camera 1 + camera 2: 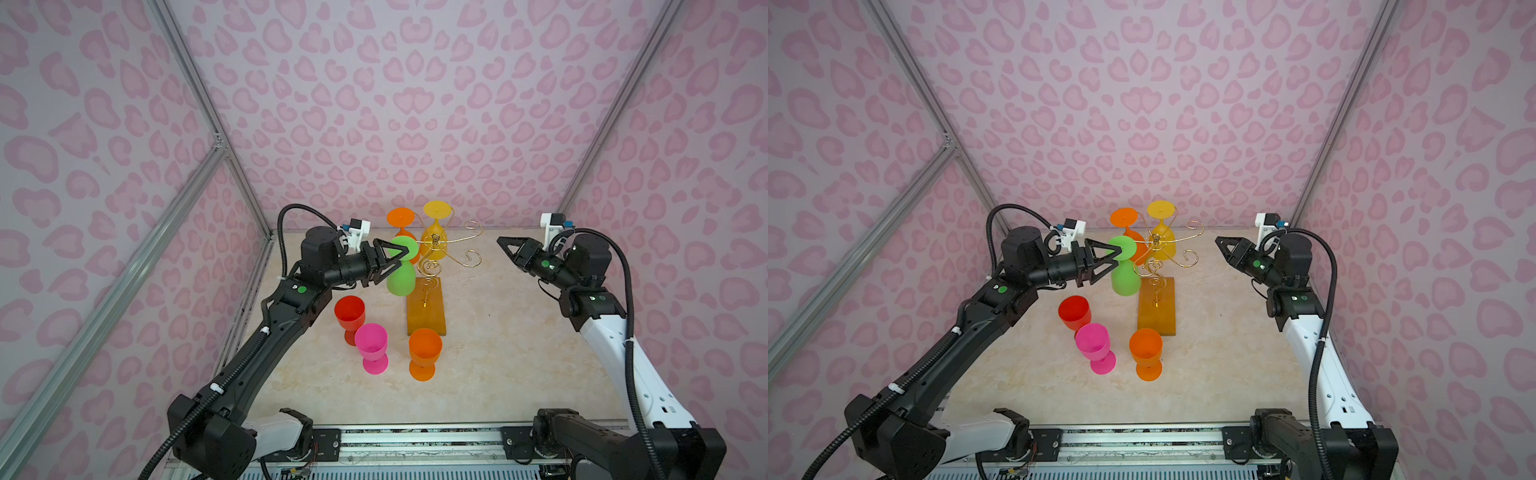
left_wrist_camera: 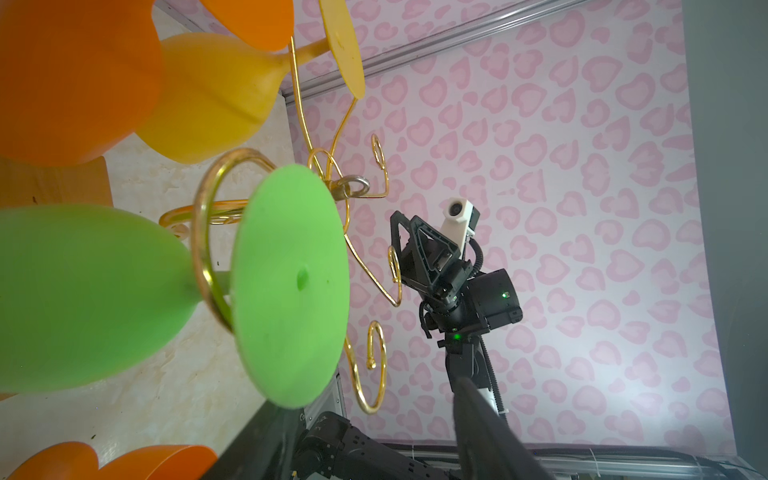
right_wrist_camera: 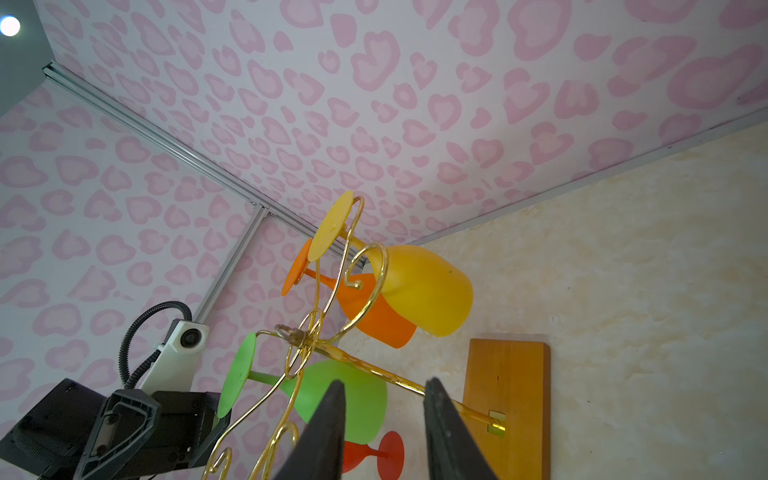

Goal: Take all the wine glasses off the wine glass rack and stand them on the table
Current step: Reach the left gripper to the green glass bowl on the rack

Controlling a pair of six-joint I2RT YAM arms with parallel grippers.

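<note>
The left gripper (image 1: 404,257) reaches in from the left at rack height. Its jaws stand apart, one above and one below the round foot of a green wine glass (image 1: 401,282). The left wrist view shows space between the fingers and the glass, so nothing looks clamped yet. Whether a finger already brushes the foot cannot be told.

The green wine glass hangs upside down, foot up and bowl down. Its stem is threaded through a gold wire loop (image 2: 201,232) of the wine glass rack (image 1: 428,316). The rack is a thin gold wire tree on an amber wooden base, standing mid-table toward the back.

Two more glasses hang upside down on the rack's far side: an orange glass (image 1: 401,218) and a yellow glass (image 1: 434,239). The arms on the rack's right side curl bare.

In front of the rack, three glasses stand upright on the pale marbled table (image 1: 519,353). They are a red glass (image 1: 350,311), a pink glass (image 1: 371,343) and a second orange glass (image 1: 424,349).

The right gripper (image 3: 385,381) hovers well off to the right, pointing at the rack. Its jaws are slightly parted and hold nothing.

The task looks about half done. The green glass appears to be next: it must be gripped, then slid out of its loop. The two at the back would follow.
</note>
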